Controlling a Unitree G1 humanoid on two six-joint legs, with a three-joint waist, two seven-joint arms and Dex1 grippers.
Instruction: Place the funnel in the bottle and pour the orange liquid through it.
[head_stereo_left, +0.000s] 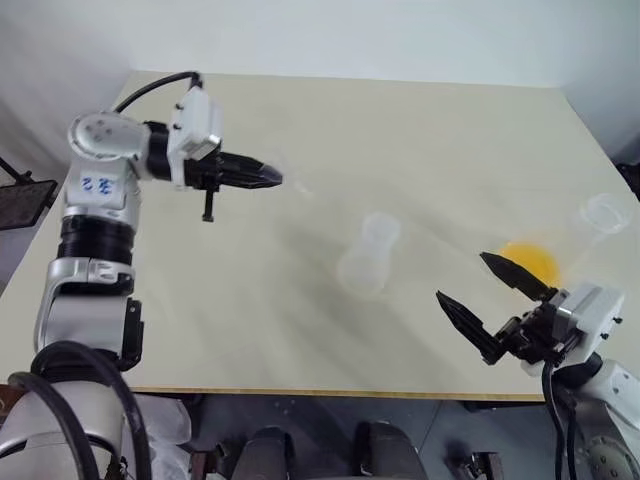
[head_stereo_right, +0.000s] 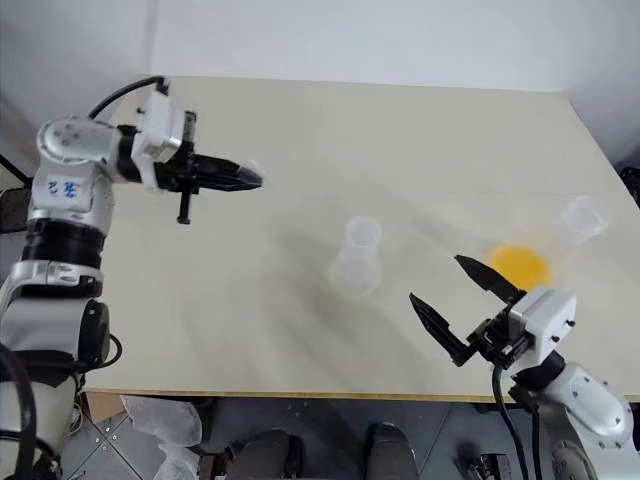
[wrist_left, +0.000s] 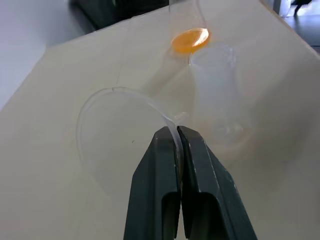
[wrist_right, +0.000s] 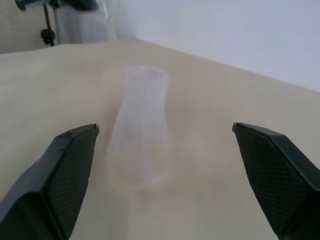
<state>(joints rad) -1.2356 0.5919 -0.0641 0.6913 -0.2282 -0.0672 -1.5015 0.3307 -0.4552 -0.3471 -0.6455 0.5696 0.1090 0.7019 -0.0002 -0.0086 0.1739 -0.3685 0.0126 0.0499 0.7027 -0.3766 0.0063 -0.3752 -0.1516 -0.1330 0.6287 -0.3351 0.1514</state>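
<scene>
Beige table (head_stereo_left: 400, 130): left gripper (wrist_left: 177, 131) pinches funnel (wrist_left: 117, 125) rim; right gripper (wrist_right: 165, 130) spread, facing bottle (wrist_right: 140, 130).

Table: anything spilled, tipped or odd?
Nothing stands out. The bottle stands upright mid-table, the flask with the orange liquid shows no spill, and the left end effector pinches the funnel by its rim.

Silver-grey arms with black joint bands and black cables; left arm (head_stereo_left: 95, 200) carries blue scribbles; white wrist blocks; black tapered fingers (wrist_right: 67, 170), textured pads.
</scene>
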